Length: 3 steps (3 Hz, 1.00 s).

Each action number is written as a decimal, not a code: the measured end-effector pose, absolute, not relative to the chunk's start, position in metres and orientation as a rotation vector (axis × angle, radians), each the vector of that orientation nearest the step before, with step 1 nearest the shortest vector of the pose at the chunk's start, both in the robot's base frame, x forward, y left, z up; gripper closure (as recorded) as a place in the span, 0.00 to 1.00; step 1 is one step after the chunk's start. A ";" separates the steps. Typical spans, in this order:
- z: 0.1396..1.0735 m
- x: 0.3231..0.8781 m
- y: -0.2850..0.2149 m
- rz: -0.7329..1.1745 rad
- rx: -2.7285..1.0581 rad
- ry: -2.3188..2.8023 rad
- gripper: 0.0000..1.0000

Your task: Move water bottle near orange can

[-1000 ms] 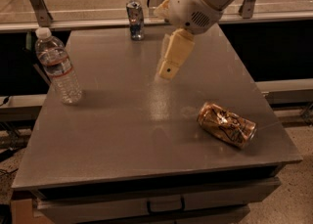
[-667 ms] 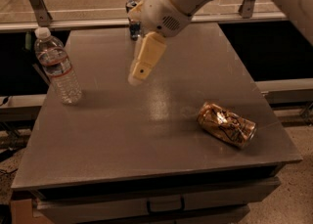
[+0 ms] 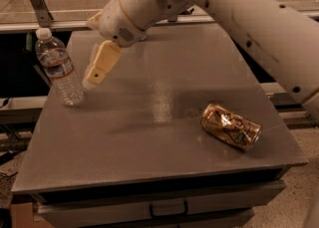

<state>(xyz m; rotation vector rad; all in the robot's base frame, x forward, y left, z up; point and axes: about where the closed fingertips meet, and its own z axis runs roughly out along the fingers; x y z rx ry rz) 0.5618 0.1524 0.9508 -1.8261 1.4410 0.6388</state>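
The water bottle (image 3: 58,67), clear ribbed plastic with a white cap and a thin red-edged label band, stands upright near the table's left edge. The orange can (image 3: 231,126), gold-orange with dark markings and dented, lies on its side at the front right of the table. My gripper (image 3: 93,78) hangs tip-down just right of the bottle, at about the height of its upper half, a small gap apart. My white arm (image 3: 224,8) reaches in from the upper right across the back of the table.
The grey table top (image 3: 149,152) ends in edges close to the bottle on the left and the can on the right. A metal rail with a bracket (image 3: 37,0) runs behind the table. A drawer handle (image 3: 167,208) shows below the front edge.
My gripper has moved left and toward the front, from the middle back of the table to right beside the bottle. The arm now hides the blue-and-silver can at the back. Bottle and orange can are unmoved.
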 end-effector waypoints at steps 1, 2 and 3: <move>0.944 0.560 0.195 0.756 -1.797 1.386 0.00; 0.938 0.554 0.228 0.880 -1.748 1.368 0.00; 0.935 0.549 0.250 0.991 -1.686 1.375 0.25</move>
